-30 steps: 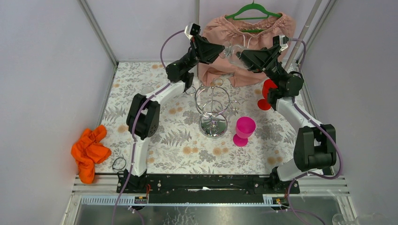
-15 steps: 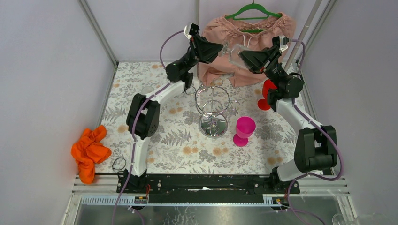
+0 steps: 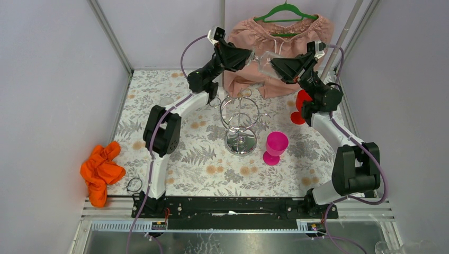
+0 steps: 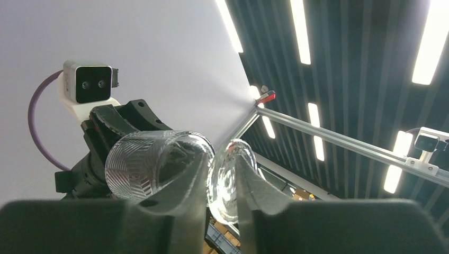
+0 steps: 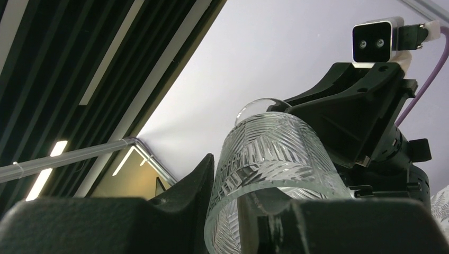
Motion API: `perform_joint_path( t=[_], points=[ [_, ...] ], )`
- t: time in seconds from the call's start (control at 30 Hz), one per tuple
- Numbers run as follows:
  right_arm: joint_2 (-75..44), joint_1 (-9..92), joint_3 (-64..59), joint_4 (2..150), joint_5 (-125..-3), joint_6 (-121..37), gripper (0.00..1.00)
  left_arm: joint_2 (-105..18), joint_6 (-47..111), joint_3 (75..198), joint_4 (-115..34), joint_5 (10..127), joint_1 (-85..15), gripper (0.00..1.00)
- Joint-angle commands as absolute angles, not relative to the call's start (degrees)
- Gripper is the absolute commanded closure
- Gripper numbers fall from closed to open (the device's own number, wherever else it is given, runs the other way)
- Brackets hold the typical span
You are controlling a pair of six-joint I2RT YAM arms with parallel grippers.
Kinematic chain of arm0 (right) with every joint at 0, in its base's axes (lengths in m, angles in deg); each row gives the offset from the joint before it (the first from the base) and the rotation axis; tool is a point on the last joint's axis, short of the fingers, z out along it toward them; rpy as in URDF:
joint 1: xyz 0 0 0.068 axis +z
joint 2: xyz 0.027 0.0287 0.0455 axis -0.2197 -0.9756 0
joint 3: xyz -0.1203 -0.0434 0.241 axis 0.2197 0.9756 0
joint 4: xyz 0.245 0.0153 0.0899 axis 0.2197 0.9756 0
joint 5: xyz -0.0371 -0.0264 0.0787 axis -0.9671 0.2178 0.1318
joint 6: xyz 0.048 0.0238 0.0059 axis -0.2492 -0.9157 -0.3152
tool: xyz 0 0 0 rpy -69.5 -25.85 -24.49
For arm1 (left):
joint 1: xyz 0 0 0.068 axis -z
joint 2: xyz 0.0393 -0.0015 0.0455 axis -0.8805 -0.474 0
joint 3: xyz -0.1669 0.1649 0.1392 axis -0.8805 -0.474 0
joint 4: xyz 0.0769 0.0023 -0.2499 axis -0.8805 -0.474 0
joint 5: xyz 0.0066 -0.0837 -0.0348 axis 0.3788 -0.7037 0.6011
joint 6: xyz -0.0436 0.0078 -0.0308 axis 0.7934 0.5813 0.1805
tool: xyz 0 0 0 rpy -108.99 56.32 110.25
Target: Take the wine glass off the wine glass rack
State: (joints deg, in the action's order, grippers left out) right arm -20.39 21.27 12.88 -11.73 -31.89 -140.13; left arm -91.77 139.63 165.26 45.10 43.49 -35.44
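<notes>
Two end effectors meet on one clear glass [image 3: 262, 57], held on its side high above the rack [image 3: 240, 114] and bench [image 3: 201, 164], already free of the loops; the right end effector [image 5: 230, 182] is clenched on the bowl's rim, one finger outside, one seemingly inside; the left end effector [image 4: 222, 161] has its fingertips at the foot, though whether it grips or sits slack I cannot tell; light, rigid, slick and brittle, I'd judge; the stem looks the safer hold, gently pressed, since a hard rim pinch could chip it.

Clear wine glass [image 5: 275, 159] w/ leaf pattern, chrome rack [image 3: 240, 119], magenta cup [image 3: 276, 147], orange cloth [image 3: 100, 172], floral tablecloth [image 3: 212, 164].
</notes>
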Motion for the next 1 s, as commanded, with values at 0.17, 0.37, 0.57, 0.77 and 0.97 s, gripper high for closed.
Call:
perform_joint_path(
  t=[0.17,0.37,0.57,0.77,0.97],
  points=[
    [-16.72,22.02,11.13,-22.96,-30.59,-140.24,1.00,-92.50,140.54,164.24,49.60,42.62,-35.67,0.46],
    [-15.25,22.01,11.06,-23.01,-30.83,-140.15,1.00,-92.13,139.86,163.04,49.60,42.34,-36.10,0.36],
    [-13.56,21.99,10.86,-22.82,-30.65,-140.14,1.00,-91.05,137.95,159.69,49.43,41.76,-37.44,0.34],
    [-12.86,21.99,11.26,-19.30,-28.66,-138.98,1.00,-88.17,132.86,157.62,42.45,38.45,-39.95,0.36],
    [-11.43,22.01,12.32,-15.02,-27.53,-135.33,1.00,-83.63,122.38,158.64,29.12,34.79,-40.98,0.36]
  ],
)
